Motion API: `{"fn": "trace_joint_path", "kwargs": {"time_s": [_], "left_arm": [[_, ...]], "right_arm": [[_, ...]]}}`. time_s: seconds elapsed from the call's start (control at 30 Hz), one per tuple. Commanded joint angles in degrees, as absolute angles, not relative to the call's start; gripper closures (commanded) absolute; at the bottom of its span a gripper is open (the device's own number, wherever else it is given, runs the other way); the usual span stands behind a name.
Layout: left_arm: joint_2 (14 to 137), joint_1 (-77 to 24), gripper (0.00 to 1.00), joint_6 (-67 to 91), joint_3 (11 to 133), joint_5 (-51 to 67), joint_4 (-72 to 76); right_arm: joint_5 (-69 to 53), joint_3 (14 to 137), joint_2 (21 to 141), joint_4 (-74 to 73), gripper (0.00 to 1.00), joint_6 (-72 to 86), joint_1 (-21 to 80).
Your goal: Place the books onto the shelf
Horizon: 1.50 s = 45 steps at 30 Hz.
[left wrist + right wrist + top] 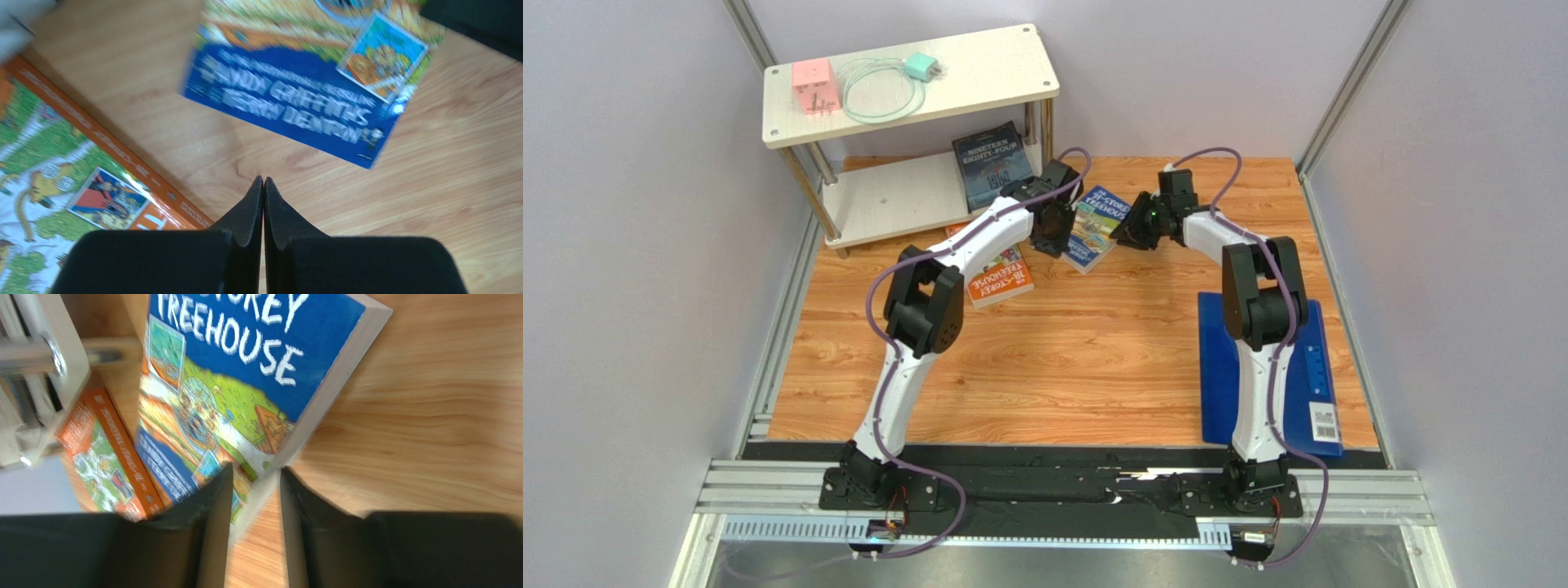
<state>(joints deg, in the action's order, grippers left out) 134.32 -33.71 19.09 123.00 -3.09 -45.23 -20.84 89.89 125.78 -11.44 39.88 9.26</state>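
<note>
A bright blue book (1097, 227) (245, 367) lies tilted on the wooden table, just right of the shelf (1014, 76). My right gripper (1133, 228) (255, 471) is closing on its near corner, one finger on the cover and the other against the page edge. An orange-green book (999, 277) (61, 184) (104, 459) lies flat by the shelf's front leg. A slate blue book (993, 162) rests on the lower shelf board. My left gripper (1053, 228) (263, 181) hovers shut and empty over bare wood between the orange-green book and the bright blue book (294, 92).
The top shelf board carries a pink adapter (814, 86) and a teal charger (918, 65) with a coiled cable. A large plain blue sheet (1222, 380) lies at the table's right front under the right arm. Grey walls close in both sides.
</note>
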Motion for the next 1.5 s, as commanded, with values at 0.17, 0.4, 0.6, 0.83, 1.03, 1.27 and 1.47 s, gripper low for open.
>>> {"fn": "trace_joint_path", "kwargs": {"time_s": [0.17,0.4,0.6,0.83,1.03,1.27,1.47], "left_arm": [[130.9,-34.4,1.0,17.3,120.1,-4.7,-45.4],[129.8,-34.1,1.0,17.2,117.1,-6.1,-44.8],[129.2,-33.6,1.0,17.3,115.1,-6.5,-44.4],[125.5,-33.4,1.0,18.4,111.1,-9.2,-41.5],[124.6,-33.4,1.0,18.4,109.9,-13.4,-40.0],[129.2,-33.4,1.0,17.6,117.8,-11.8,-41.2],[135.5,-33.5,1.0,17.1,128.2,-8.7,-47.2]], "right_arm": [[-5.8,96.9,130.3,-27.4,1.0,28.5,14.9],[-4.4,83.9,120.9,-20.2,1.0,26.3,15.4],[-5.4,80.1,115.9,-24.7,1.0,23.1,16.3],[-5.4,73.2,109.0,-30.8,1.0,20.9,18.8],[-2.1,69.0,103.2,-35.2,1.0,19.2,19.4],[1.7,69.0,99.8,-30.9,0.97,21.9,19.4],[10.9,75.8,101.6,-30.5,0.84,22.9,18.1]]}}
